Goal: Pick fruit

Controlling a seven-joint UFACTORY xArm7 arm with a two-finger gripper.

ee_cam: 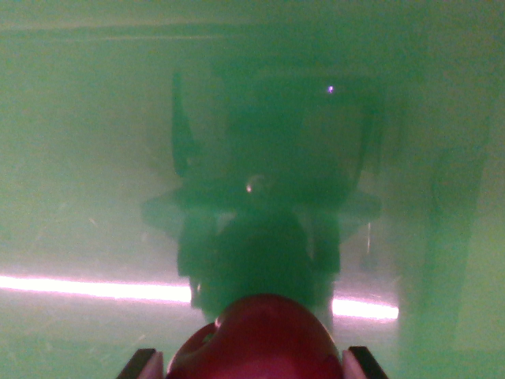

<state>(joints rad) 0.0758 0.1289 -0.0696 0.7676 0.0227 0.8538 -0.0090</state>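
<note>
A dark red, rounded fruit (256, 339) sits at the bottom edge of the wrist view, directly between the two fingertips (142, 363) of the gripper (252, 365). The jaws stand narrow, flanking it on both sides; actual contact cannot be confirmed. Beneath lies a glossy green surface (79, 158), reflecting the arm.

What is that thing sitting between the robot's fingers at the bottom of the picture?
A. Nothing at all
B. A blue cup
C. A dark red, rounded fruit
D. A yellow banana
C. A dark red fruit, round and glossy, sits at the bottom edge with a dark-tipped finger on each side of it, above a shiny green surface.
</note>
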